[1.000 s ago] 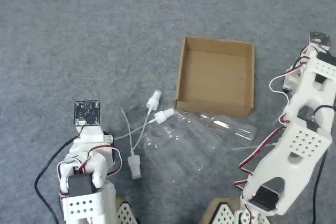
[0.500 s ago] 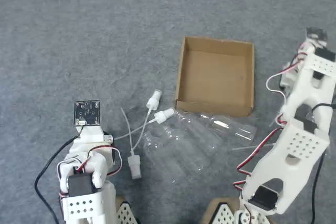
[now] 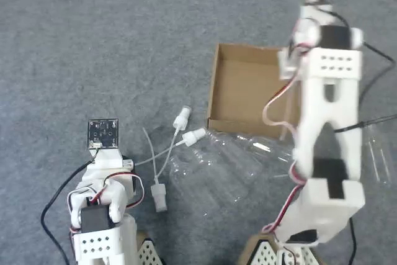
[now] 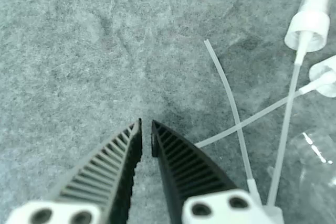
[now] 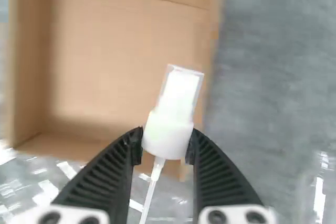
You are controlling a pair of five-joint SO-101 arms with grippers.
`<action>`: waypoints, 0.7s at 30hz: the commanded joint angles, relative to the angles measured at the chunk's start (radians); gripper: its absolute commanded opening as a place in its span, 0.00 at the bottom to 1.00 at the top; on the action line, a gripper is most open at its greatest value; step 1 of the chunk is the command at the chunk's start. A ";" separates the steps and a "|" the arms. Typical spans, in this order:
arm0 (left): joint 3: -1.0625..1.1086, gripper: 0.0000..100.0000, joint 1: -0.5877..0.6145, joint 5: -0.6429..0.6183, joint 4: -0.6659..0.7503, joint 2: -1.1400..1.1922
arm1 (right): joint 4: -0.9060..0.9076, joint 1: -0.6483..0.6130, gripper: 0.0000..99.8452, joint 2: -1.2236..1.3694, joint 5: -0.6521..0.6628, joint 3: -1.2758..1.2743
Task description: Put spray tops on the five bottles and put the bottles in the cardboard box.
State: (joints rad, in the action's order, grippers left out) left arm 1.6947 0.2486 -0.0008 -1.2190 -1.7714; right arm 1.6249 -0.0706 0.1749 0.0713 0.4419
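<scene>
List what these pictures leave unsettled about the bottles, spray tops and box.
- High view: the right arm covers one side of the cardboard box.
- High view: the clear bottles overlap, so their count is unsure.
- Right wrist view: the tube of the held spray top runs off the edge.

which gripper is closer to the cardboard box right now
Right. The right gripper, shut on a spray top, hangs over the cardboard box; the left gripper sits well away, near the loose spray tops.
</scene>
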 commanded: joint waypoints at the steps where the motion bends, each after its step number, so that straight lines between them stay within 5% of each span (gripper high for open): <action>1: -0.008 0.02 0.005 0.009 0.002 -0.012 | 0.019 -0.162 0.06 -0.116 -0.071 0.023; 8: -0.008 0.02 0.005 0.009 0.002 -0.012 | -0.074 -0.464 0.05 -0.033 -0.198 0.021; 21: -0.008 0.02 0.005 0.009 0.000 -0.012 | -0.383 -0.625 0.06 0.349 -0.689 0.021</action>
State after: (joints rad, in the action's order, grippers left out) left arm 1.6947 0.2486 -0.0008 -1.2190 -1.7714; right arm 1.3027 -0.6690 0.5201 -0.5240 0.4419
